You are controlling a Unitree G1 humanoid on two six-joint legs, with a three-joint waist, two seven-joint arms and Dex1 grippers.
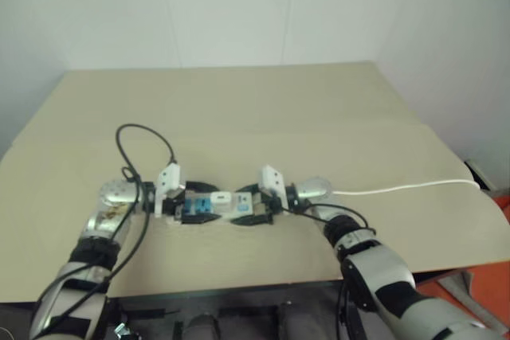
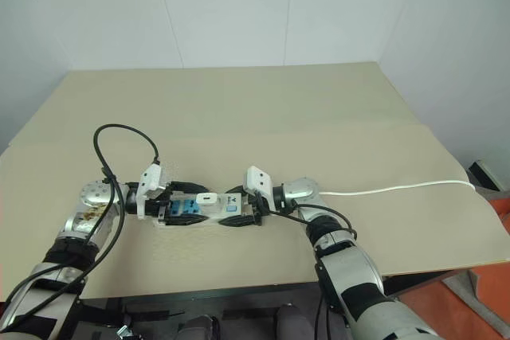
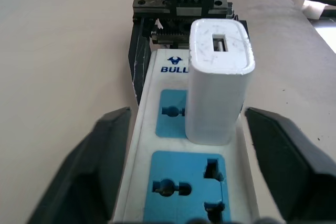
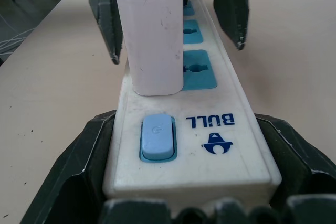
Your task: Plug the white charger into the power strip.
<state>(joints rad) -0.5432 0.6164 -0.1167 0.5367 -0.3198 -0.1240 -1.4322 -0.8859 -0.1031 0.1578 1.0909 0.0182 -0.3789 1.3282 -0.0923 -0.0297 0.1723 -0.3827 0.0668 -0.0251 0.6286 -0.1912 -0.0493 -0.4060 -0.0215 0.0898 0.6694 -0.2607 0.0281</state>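
The white charger (image 3: 219, 82) was seen upright in a socket of the power strip (image 4: 197, 129), the left gripper (image 3: 189, 145) spread clear of it and the right gripper (image 4: 184, 192) clamped on the strip's switch end, so a straight, unhurried withdrawal was advised.

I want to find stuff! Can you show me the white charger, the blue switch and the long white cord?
white charger (image 3: 218, 98), left wrist view, on its front side.
blue switch (image 4: 157, 136), right wrist view, middle of the button.
white cord (image 1: 414, 186), left eye view, midway along it on the table.
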